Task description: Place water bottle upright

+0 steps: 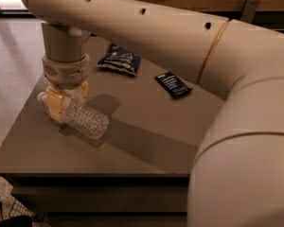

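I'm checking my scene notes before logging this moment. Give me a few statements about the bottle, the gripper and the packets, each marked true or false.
1. The water bottle stands upright on the table. False: it lies on its side.
2. The gripper is down at the bottle's cap end, near the table's left edge. True.
3. A blue snack bag and a dark packet lie on the table beyond the bottle. True.
4. The bottle rests on top of the blue snack bag. False: they lie apart, with bare table between them.
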You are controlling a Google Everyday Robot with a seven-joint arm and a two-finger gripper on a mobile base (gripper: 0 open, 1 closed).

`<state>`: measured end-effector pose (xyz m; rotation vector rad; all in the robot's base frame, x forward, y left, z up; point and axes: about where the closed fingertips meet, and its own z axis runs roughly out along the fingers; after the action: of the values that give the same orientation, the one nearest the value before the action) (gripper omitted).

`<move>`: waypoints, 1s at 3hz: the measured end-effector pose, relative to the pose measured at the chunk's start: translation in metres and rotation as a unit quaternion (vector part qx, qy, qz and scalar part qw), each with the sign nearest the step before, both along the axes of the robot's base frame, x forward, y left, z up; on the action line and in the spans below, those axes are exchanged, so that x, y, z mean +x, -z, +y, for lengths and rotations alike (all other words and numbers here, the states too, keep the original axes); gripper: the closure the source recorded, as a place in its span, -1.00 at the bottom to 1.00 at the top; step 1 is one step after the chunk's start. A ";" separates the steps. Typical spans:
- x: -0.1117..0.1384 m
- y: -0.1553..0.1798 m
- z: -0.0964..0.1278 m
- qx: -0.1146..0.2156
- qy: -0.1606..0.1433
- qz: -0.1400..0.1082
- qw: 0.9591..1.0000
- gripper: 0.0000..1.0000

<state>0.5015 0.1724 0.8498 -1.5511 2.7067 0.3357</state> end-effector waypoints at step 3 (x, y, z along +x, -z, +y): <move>0.019 -0.081 -0.055 0.207 -0.045 -0.142 0.967 1.00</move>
<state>0.5207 0.1173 0.9307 -1.4688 2.1812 0.5855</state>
